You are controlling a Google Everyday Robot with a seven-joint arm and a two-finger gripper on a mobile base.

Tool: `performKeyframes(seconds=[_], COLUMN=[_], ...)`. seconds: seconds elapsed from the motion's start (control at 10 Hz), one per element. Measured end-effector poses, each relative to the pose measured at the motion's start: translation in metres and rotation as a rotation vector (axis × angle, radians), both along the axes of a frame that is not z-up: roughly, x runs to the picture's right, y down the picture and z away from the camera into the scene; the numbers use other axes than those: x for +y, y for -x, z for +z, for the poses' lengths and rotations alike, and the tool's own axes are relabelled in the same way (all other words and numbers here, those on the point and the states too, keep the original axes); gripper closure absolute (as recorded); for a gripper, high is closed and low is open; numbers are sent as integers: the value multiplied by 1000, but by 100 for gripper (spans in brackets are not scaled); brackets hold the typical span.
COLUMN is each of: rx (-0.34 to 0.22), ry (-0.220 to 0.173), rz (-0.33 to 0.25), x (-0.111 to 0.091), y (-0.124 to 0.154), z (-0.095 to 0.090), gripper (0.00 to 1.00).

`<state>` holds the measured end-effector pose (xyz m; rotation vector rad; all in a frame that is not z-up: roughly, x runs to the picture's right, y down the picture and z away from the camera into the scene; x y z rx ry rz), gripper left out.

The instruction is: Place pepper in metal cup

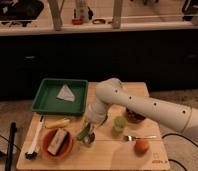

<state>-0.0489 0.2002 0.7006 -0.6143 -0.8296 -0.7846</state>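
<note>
Here, in the camera view, the gripper [88,128] hangs well back from the worktop's [107,155] front edge, left of centre. The pepper [83,133] slants just below it, long axis running lower-left to upper-right, over the cup [89,138]. Whether the fingers are clamped on it I cannot tell. The wrist hides little of the cup; the pepper's lower end is indistinct.

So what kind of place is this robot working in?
Probably a lab or office kitchen mock-up: a wooden table with a green tray and an orange bowl, dark cabinets behind. The claw hangs over the pepper.
</note>
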Motion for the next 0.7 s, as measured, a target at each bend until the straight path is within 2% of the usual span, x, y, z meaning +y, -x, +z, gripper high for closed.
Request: performKeyframes(seconds=[0.5,0.7], rx=[-2,6], ry=[21,28], rz=[-23,-30], x=[12,15], y=[4,0], z=[-2,-2], gripper=[100,88])
